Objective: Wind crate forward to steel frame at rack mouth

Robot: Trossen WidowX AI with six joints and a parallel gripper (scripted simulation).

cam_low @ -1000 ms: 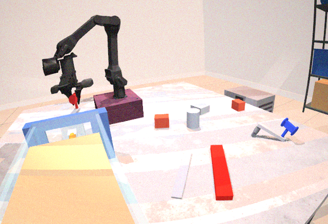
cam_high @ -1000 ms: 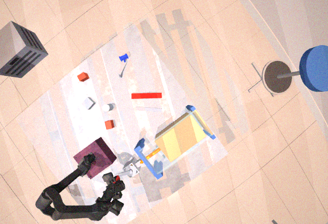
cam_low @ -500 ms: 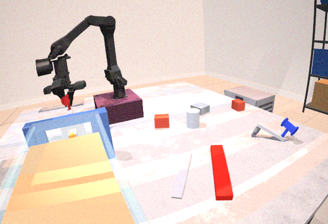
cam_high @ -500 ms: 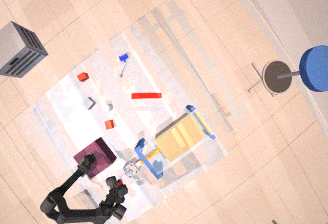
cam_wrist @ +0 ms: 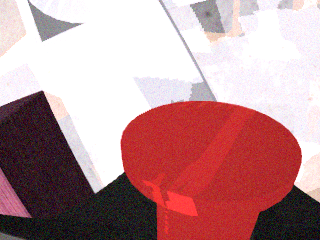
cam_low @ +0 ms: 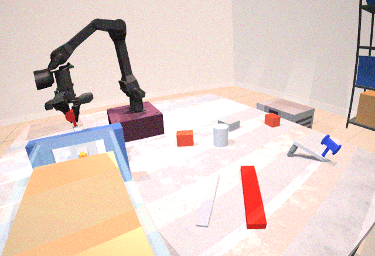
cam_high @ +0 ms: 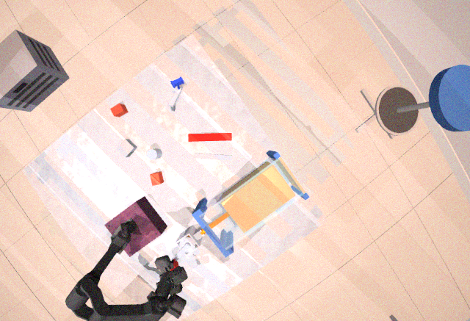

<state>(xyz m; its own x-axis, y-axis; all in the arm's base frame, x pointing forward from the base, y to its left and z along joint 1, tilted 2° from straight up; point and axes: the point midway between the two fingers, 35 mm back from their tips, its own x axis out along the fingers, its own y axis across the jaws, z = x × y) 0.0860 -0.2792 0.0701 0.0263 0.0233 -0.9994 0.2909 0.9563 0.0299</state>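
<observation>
Red plastic fills the lower middle of the wrist view — the knob of the winch handle (cam_wrist: 210, 160), pinched between the closed fingers of the gripper (cam_low: 71, 112), which hangs pointing down from the dark arm (cam_low: 120, 50). From the exterior view the handle (cam_low: 70, 116) shows as a small red knob with a pale stem going down behind the blue steel frame (cam_low: 118, 144), so where its lower end meets the winch cannot be seen there. From above, the gripper (cam_high: 173, 265) sits just beside the whitish winch (cam_high: 186, 249), which stands on the bench (cam_high: 95, 181) close to the frame's front bar (cam_high: 212, 233). An orange strap (cam_high: 218, 220) runs from the winch side through the frame to the crate (cam_high: 258, 196), a yellow-orange box lying under the clear panels of the guard cubby (cam_high: 299, 192); a gap with strap showing separates the crate's front from the frame bar, and its top looks level. The arm's maroon base (cam_low: 136, 124) stands near the frame. Elsewhere on the bench lie two orange blocks (cam_low: 184, 138), a white cylinder (cam_low: 220, 135), a grey block (cam_low: 229, 123), a long red bar (cam_low: 252, 197), a pale flat strip (cam_low: 208, 201) and a blue-ended tool (cam_low: 330, 144) — all well apart from the gripper
</observation>
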